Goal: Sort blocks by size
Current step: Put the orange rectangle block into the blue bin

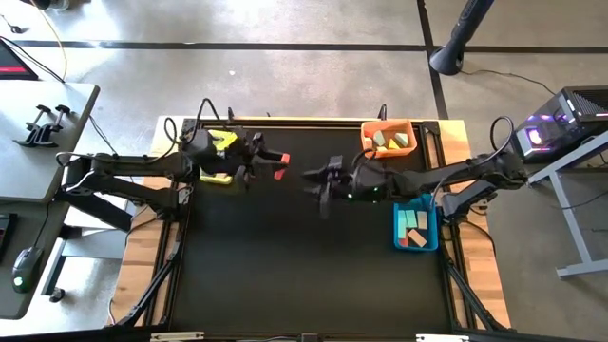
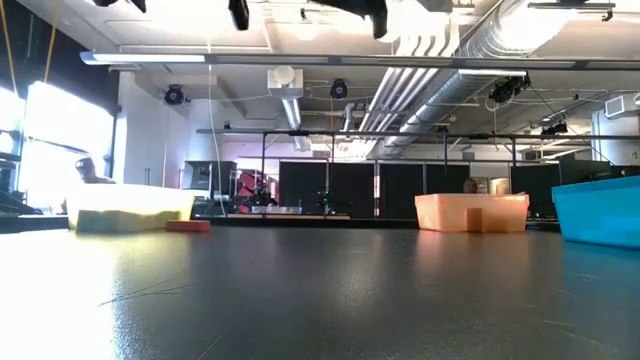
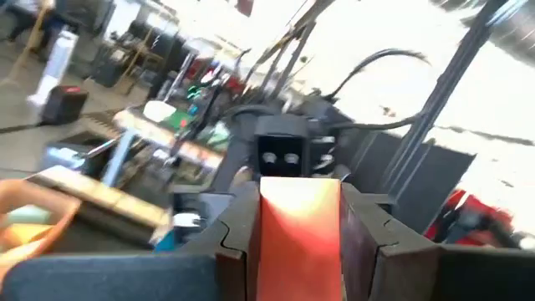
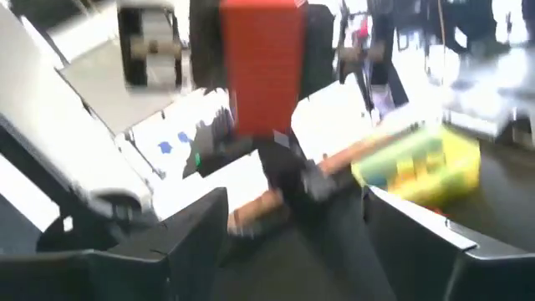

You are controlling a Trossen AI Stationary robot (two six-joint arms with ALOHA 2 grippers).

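Red block point(image 1: 281, 164) | mid-air above bench point(image 1: 285, 275) centre, clenched in left hand point(image 1: 276, 165) | right hand point(image 1: 316, 180) open, near, fingers spread | step: pass to right hand; keep grip firm, bring right hand onto block first.

Both pincers cut off at the low view's top edge; yellow bin point(image 4: 422, 167) contents blurred beyond telling.

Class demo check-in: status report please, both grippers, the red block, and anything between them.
Left gripper shut on red block, held above mid-table. Right gripper open, facing it, just apart. Nothing between them; orange bin and blue bin off to the side.
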